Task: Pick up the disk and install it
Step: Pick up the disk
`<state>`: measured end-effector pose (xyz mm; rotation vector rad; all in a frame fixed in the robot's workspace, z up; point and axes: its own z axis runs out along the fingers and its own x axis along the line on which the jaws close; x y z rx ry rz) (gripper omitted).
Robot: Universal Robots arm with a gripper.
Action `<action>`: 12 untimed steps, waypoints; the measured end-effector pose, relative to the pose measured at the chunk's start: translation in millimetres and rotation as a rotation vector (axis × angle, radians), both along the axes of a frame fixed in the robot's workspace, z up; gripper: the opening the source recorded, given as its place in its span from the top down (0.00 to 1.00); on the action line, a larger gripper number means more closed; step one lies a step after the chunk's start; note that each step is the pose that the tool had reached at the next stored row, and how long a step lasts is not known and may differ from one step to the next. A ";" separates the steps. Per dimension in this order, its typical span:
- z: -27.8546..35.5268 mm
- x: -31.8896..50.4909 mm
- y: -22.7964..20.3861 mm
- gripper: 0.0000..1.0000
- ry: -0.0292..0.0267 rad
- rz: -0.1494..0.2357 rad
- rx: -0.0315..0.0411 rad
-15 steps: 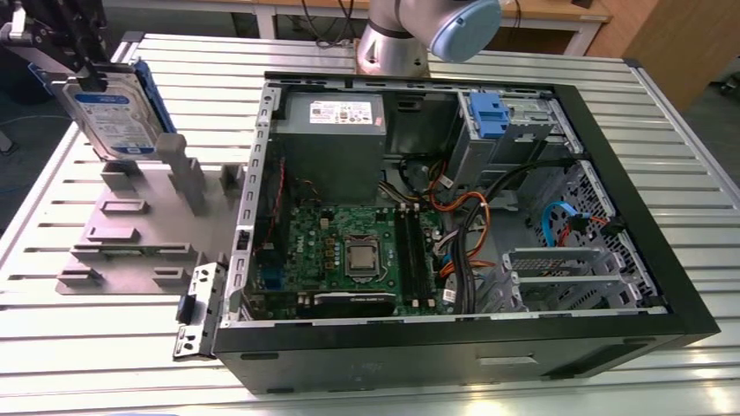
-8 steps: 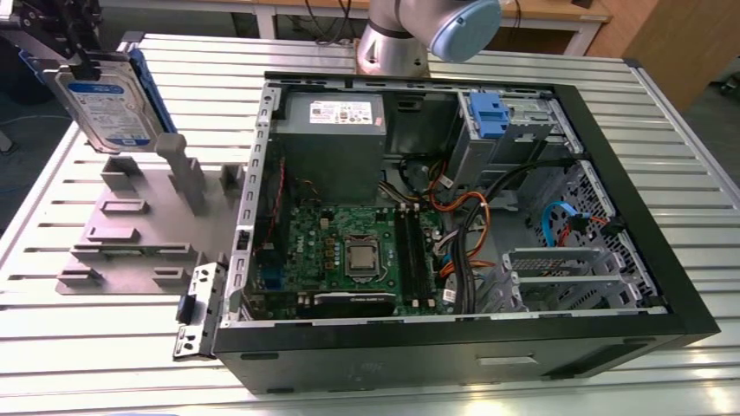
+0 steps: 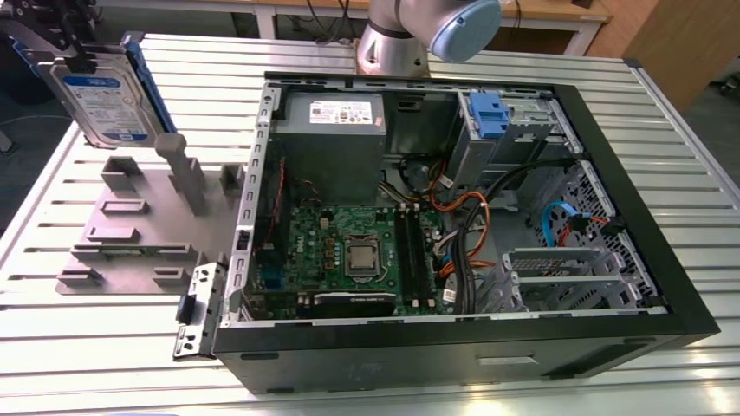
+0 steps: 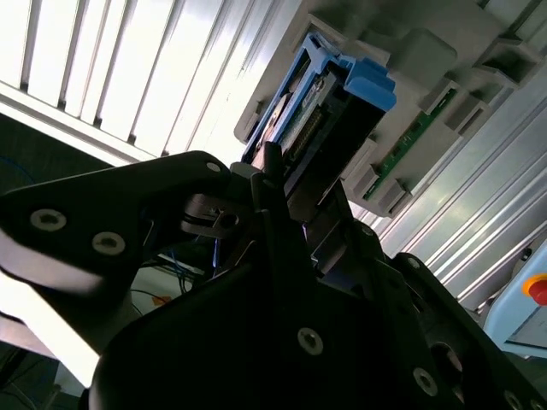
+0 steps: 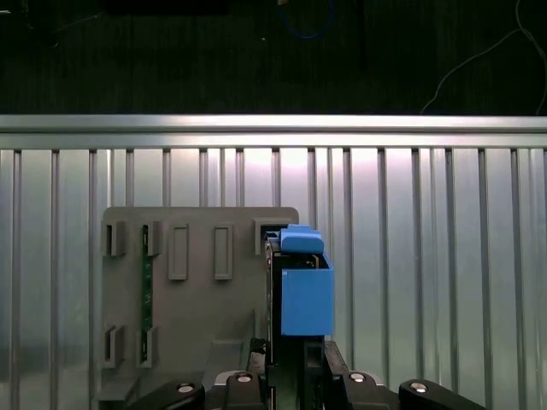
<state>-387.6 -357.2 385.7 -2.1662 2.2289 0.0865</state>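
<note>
One gripper (image 5: 289, 363), jaws clamped on one disk (image 3: 110, 104), above one grey stand (image 3: 121, 236), one open computer case (image 3: 463, 348)

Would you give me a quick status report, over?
Gripper shut on the disk. Disk held upright above the grey stand, outside the open case. No obstruction seen.

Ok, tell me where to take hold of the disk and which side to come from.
Take the disk across its two broad faces at the upper edge, coming from above. It stands on edge over the grey holder stand, blue bracket along its narrow sides, so the thin body fits between the jaws. The gripper looks clamped there now.
</note>
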 end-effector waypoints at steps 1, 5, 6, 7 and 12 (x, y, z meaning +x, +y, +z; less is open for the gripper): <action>0.1 0.0 0.0 0.65 0.0000 0.000 0.0000; 0.7 0.0 0.0 0.65 0.0000 0.000 0.0000; 0.8 0.0 0.0 0.65 0.0000 0.000 0.0000; 0.9 0.0 0.0 0.65 0.0000 0.000 0.0000; 10.8 0.0 0.0 0.65 0.0000 0.000 0.0000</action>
